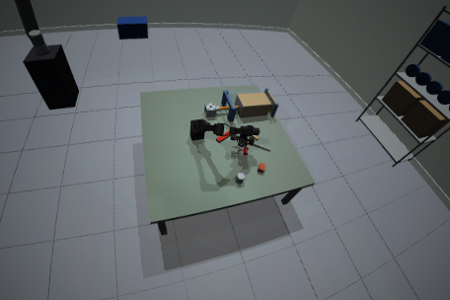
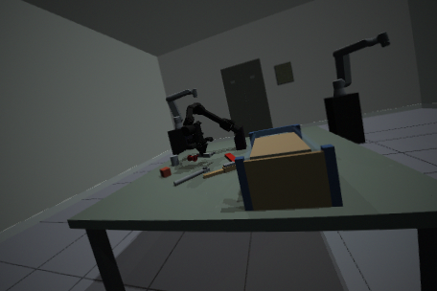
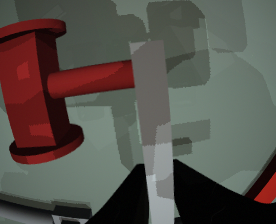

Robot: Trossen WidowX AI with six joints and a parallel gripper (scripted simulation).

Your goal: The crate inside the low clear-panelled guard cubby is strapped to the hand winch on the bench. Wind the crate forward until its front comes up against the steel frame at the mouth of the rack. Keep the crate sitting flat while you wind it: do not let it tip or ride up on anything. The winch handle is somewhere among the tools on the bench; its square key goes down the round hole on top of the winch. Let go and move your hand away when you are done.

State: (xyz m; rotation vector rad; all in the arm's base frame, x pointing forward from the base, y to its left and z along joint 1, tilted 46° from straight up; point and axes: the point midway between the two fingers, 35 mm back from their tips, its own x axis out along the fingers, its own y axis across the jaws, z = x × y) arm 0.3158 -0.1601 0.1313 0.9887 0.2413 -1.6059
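The winch handle, a grey bar [image 3: 151,110] with a red spool-shaped grip [image 3: 26,90] [image 1: 246,151] [image 2: 192,158], is low over the bench. My gripper [image 3: 157,169] [image 1: 241,149] [image 2: 206,152] is shut on the grey bar, one finger on each side. The square key is not clearly visible. The hand winch [image 1: 210,109] stands at the back left of the cubby, and an orange strap [image 1: 224,108] runs from it toward the crate. The tan crate [image 1: 254,98] [image 2: 280,145] looks flat, behind the blue frame [image 1: 230,111] [image 2: 275,129] at the mouth. The clear panels are hard to see.
A red tool [image 1: 223,136] [image 2: 230,157], a grey rod [image 1: 262,147] [image 2: 189,177] and a wooden-handled tool [image 2: 216,173] lie between gripper and cubby. An orange-red block [image 1: 262,167] [image 2: 165,171] and a grey cylinder [image 1: 240,178] [image 2: 174,160] stand on the other side.
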